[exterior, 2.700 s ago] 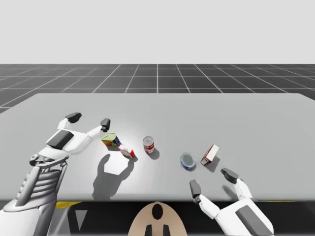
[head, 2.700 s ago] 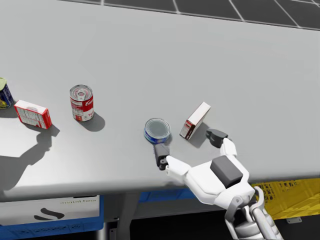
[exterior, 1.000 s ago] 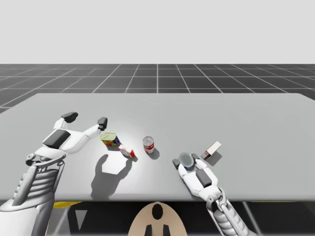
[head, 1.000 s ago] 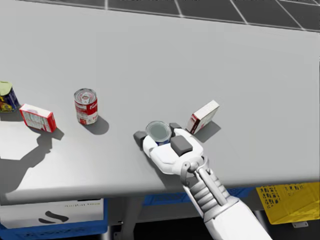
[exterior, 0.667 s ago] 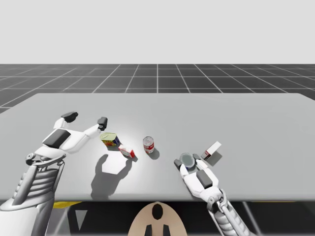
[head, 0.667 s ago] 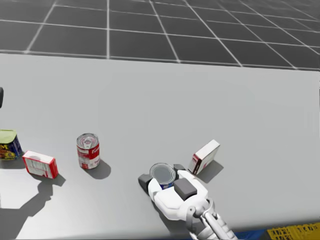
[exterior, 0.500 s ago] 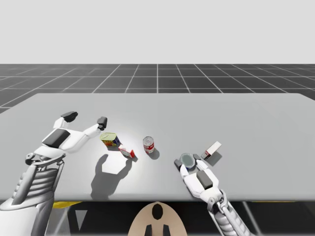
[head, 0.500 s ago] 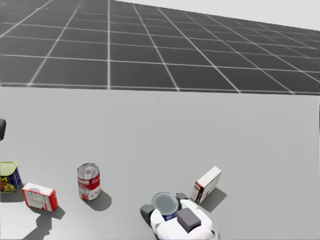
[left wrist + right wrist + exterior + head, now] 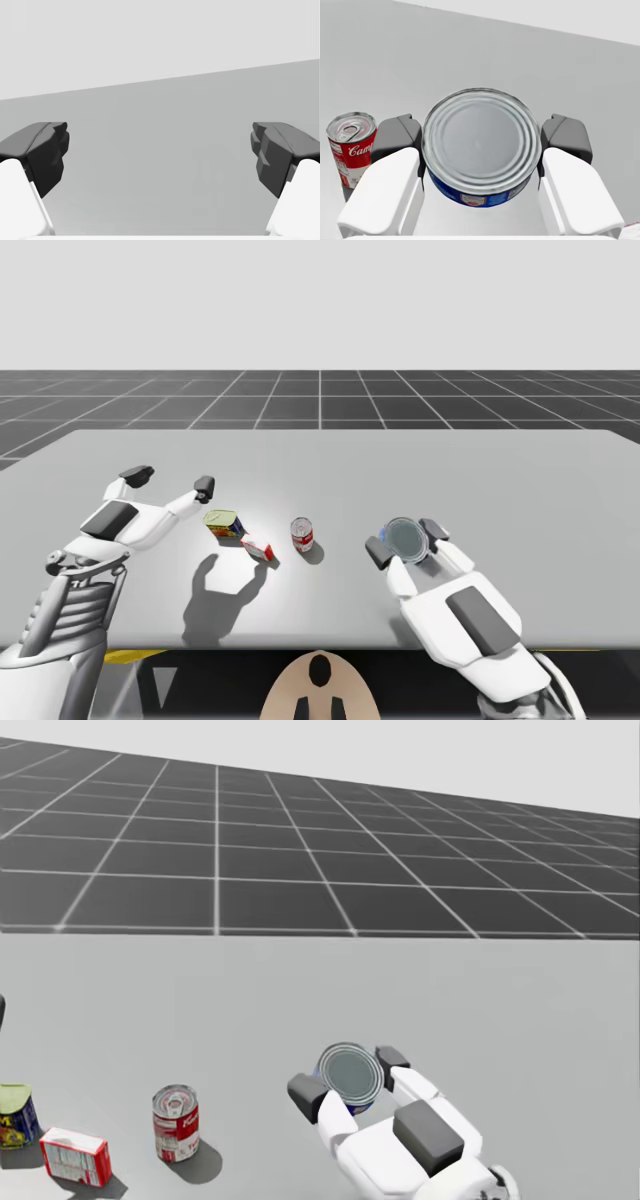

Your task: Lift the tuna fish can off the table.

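Tuna can (image 9: pixel 481 145) — tilted, lid twd me.

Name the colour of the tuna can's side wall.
Blue wall on the tuna can; right wrist view shows it best.

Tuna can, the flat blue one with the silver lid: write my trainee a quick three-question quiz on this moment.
1. True or false: my right gripper is shut on the flat blue tuna can with a silver lid.
2. Multiple choice: my left gripper is A) open, holding nothing; B) shut on a yellow tin; C) shut on a small box.
3. Short answer: in the head view, which upright thing on the grey table stands nearest the held can?

Key: 1 true, both fingers press its sides. 2 A. 3 the red and white soup can.
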{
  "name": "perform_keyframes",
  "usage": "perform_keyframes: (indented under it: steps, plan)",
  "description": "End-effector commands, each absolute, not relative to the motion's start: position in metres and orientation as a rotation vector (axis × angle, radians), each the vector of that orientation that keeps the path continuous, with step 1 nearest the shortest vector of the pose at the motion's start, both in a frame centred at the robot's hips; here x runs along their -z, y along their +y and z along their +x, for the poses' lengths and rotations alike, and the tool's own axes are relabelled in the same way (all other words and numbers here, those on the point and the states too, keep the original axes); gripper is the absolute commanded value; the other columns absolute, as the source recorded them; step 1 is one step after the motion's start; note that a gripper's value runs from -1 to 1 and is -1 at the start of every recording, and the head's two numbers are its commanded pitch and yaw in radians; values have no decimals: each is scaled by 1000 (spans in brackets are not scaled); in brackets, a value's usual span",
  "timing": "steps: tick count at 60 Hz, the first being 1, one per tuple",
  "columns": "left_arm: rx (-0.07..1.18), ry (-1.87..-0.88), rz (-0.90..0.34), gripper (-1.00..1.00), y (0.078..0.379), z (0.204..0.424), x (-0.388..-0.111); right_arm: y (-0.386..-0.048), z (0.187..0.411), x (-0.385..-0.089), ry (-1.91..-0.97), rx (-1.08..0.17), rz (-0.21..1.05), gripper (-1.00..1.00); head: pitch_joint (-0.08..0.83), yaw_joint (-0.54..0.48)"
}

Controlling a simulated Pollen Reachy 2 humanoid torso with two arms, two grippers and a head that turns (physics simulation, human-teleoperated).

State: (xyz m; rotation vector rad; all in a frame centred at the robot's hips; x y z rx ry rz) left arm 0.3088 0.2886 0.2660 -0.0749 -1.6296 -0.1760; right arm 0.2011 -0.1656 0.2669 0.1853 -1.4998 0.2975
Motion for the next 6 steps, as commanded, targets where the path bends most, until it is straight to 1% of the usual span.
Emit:
perform_keyframes:
  steps: [1, 3, 6]
  plan:
    - [174, -1628, -71, -1000, 289, 309, -267, -165, 182, -346, -1674, -329, 156, 994, 350, -222]
    - [172, -1628, -70, -1000, 290, 309, -267, -167, 178, -361, -1730, -338, 134, 1000, 350, -223]
    - [170, -1628, -70, -1000, 290, 309, -267, -169, 175, -372, -1770, -335, 120, 1000, 349, -223]
